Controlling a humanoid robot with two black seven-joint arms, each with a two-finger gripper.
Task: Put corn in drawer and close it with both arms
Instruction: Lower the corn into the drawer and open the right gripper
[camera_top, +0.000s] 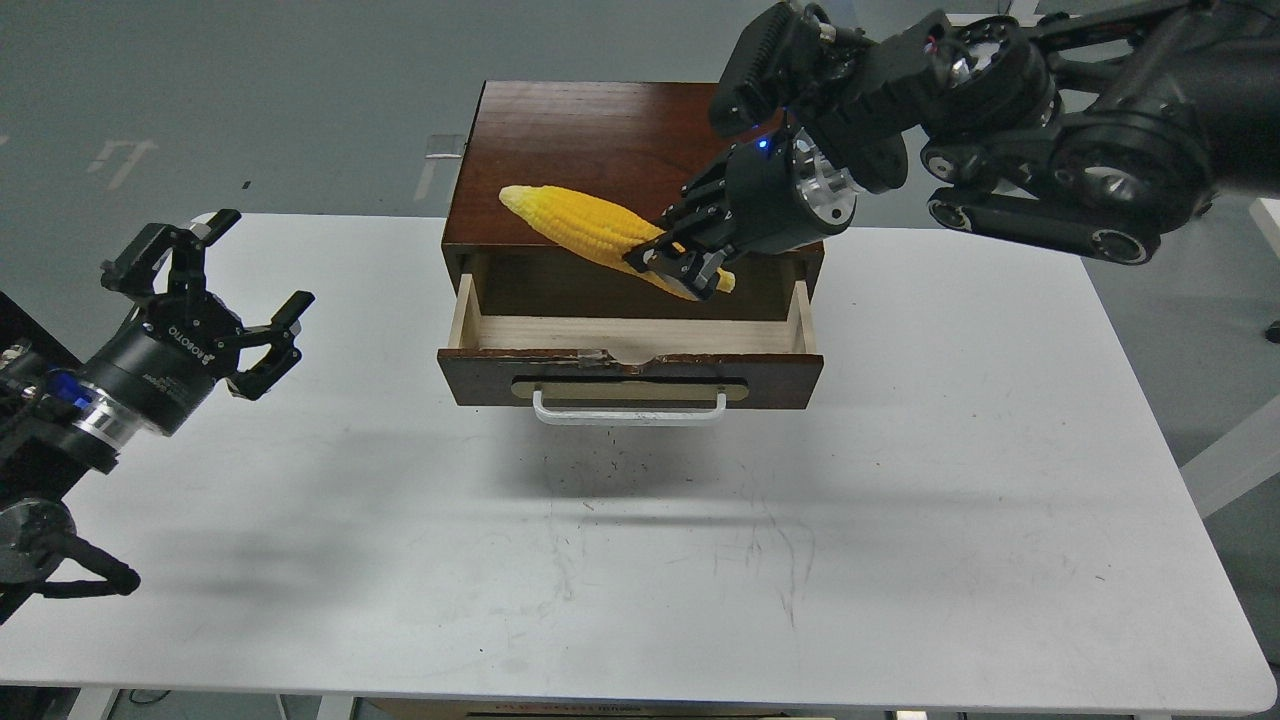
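So right now the right hand (680, 262) is clamped on the thick end of the corn cob (590, 232), holding it at a slant above the back of the open drawer (630, 335). The tapered tip points off to the left over the cabinet top (590, 130), and the gripped end hangs just over the drawer opening. The drawer is pulled well out, pale wood inside, nothing in it that I can see, white bar handle (630, 410) facing us.

The left hand (215, 300) is parked well off to the left over the white counter (900, 480), fingers spread wide, holding nothing.

What worries me: the cob is long and sits diagonally, and most of it is over the cabinet top rather than the opening. If it gets let go like this, I'd guess the tip lands on the top and it rolls off, or ends up propped on the drawer's back edge. Then closing would jam it. It probably needs swinging parallel to the drawer front first. Also, a one-sided push could skew the drawer.
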